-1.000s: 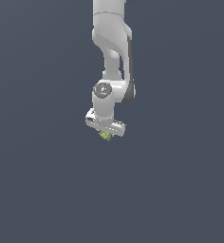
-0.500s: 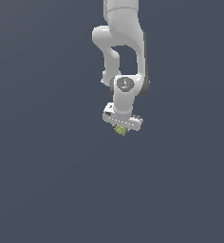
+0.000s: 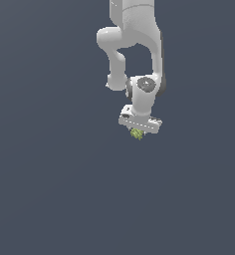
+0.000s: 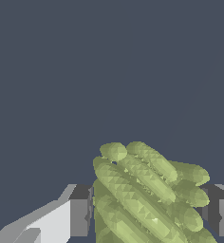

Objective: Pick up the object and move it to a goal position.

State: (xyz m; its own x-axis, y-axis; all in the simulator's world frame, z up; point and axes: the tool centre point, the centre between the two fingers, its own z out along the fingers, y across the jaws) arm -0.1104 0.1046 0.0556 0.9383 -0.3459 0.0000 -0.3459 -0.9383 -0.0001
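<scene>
**Arm held the small green lump in the air**

From where I stood, the white arm (image 3: 134, 35) came down from the top of the exterior view, bent at an elbow and ended in a round wrist joint (image 3: 145, 85) with a flat crossbar below it. Under that bar the gripper (image 3: 137, 132) pointed downward, and the object (image 3: 137, 133) sat tucked right between its fingers, a tiny yellow-green lump poking out just beneath the white body. Everything around it was the same flat, dark blue-grey background (image 3: 50, 174), with no edge or line I could make out, so I could not tell how high the object hung above any surface.

The wrist view gave the close look. There the object (image 4: 147, 194) filled the space between the two fingers, a bunch of ridged, sausage-like lobes lying side by side at a slant. One dark finger pad (image 4: 79, 211) pressed against one flank and the other pad (image 4: 217, 211) sat at the opposite flank, so the jaws were clamped on the lump. The lobes stuck out well past the fingertips.
</scene>
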